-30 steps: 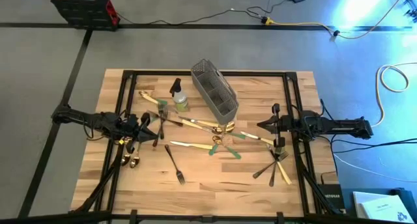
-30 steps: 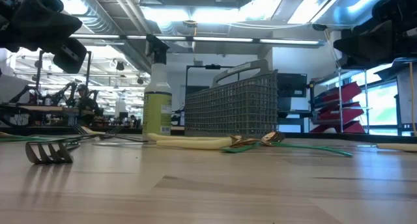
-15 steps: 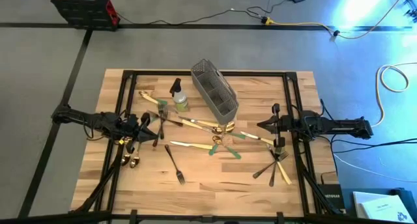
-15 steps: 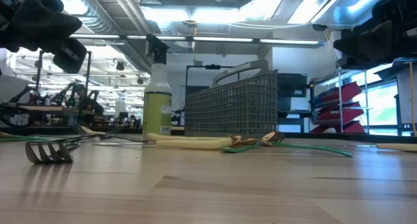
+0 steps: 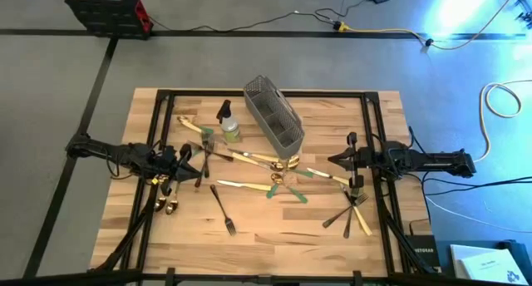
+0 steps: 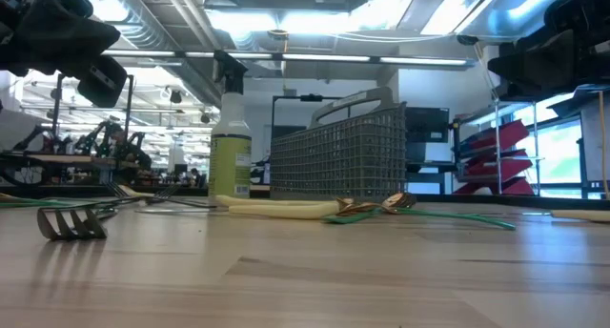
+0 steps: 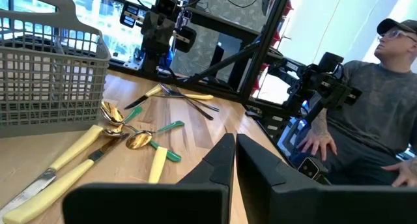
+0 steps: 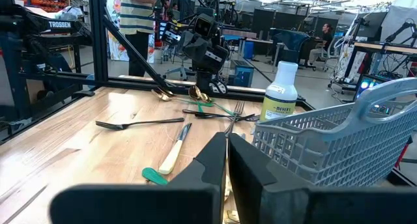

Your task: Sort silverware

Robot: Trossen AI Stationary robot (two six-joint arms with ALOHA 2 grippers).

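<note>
Nothing has changed over the last second: both arms sit exactly where they were and no piece of cutlery has shifted, so sorting has not started and every piece is yet to be placed.

The left gripper [image 5: 198,165] hovers at the table's left side, fingers pressed together, holding nothing. The right gripper [image 5: 334,161] hovers at the right side, fingers also closed and empty.

The silverware [image 5: 274,179], slim gold, black, cream-handled and green-handled forks, spoons and knives, lies scattered on the light wooden table [image 5: 274,236] between the two grippers. A black fork [image 5: 223,209] lies alone, forward of the left gripper toward the table's near edge. A crossed bundle of forks and a cream knife [image 5: 353,213] lies just beside the right gripper. Two gold spoons [image 5: 169,204] lie close under the left arm.

The grey wire-mesh rectangular caddy [image 5: 273,123] stands between the grippers, nearer the far edge, with no cutlery visible in it. A small spray bottle with a green label [image 5: 229,125] stands just beside it on the left gripper's side, and judging by its spot it could be knocked on a reach to the caddy. The overlapping central pieces look awkward to pick singly. A person [image 7: 374,113] sits beyond the table.
</note>
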